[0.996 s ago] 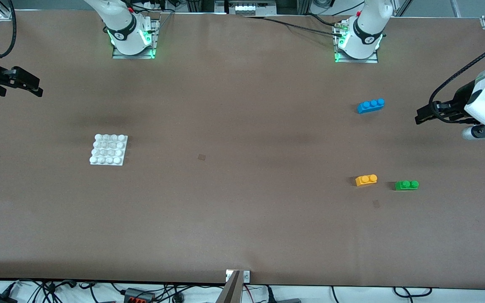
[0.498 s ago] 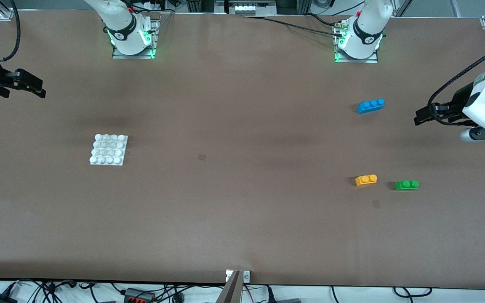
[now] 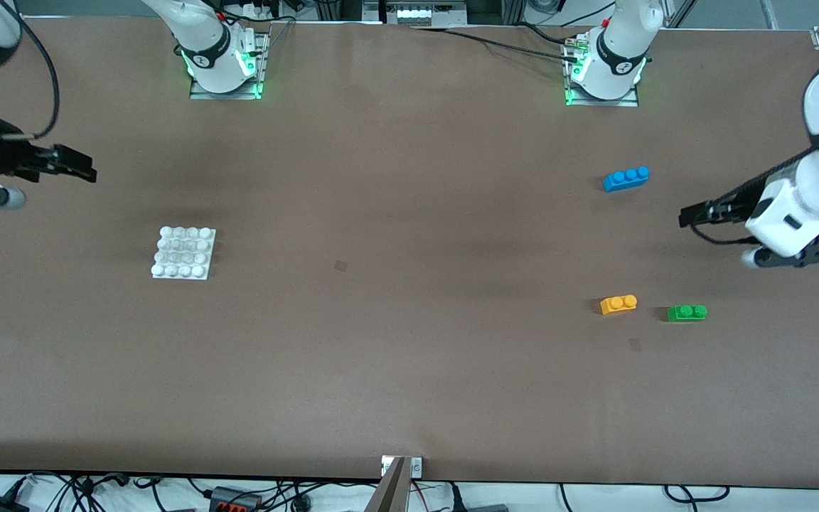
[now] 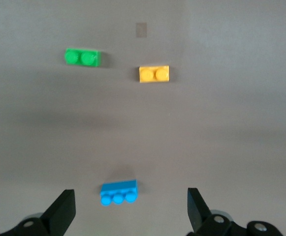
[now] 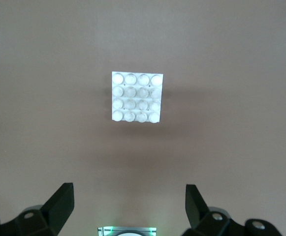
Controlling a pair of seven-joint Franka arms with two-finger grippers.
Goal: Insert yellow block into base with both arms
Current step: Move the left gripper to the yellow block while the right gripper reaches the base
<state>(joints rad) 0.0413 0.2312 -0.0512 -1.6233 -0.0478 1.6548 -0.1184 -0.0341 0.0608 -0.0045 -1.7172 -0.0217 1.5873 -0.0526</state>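
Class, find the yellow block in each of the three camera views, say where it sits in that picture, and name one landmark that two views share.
Front view: the yellow block lies beside the green brick, nearer the camera than the blue brick.
Left wrist view: the yellow block shows near the top, beyond the open fingers, beside the green brick.
Right wrist view: not in it; only the base shows.
Shared landmark: the blue brick.
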